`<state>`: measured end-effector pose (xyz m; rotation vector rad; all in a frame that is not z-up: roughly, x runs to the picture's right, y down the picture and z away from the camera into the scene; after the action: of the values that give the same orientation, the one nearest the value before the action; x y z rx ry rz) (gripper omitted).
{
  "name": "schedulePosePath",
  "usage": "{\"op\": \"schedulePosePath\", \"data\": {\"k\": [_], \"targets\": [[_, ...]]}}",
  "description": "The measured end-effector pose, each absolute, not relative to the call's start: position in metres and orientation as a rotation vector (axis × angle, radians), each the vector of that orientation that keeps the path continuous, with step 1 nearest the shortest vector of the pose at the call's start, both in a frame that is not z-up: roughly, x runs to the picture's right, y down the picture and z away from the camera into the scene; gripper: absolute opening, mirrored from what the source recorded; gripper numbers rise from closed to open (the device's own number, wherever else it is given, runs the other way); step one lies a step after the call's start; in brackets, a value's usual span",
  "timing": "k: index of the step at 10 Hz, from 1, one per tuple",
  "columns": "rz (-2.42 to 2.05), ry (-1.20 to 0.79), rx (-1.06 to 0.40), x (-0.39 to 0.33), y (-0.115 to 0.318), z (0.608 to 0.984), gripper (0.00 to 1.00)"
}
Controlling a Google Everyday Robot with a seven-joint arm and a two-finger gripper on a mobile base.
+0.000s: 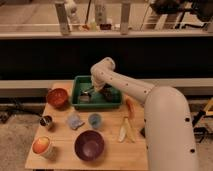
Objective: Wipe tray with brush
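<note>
The green rectangular tray point(80, 85) sits at the back middle of the wooden table point(60, 142). My white arm reaches from the lower right over the table and bends down into the tray. My gripper point(98, 93) is inside the tray, near its middle. A dark brush-like object point(106, 93) lies in the tray right by the gripper, and a pale object point(85, 97) lies to its left. Whether the gripper holds the brush I cannot tell.
On the table stand a red bowl point(57, 97), a round purple bowl point(89, 145), a small blue cup point(95, 120), a metal cup point(46, 121), an orange-and-white cup point(42, 146) and a blue cloth point(75, 121). Pale and orange utensils point(126, 129) lie at the right. A dark counter wall stands behind.
</note>
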<state>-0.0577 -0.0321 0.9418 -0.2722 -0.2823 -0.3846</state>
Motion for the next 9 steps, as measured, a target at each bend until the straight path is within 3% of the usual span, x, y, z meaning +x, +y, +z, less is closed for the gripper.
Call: {"op": "schedulePosePath", "data": {"k": [9], "targets": [[-0.365,-0.251,-0.297,-0.049,-0.031,0.956,0.0]]}}
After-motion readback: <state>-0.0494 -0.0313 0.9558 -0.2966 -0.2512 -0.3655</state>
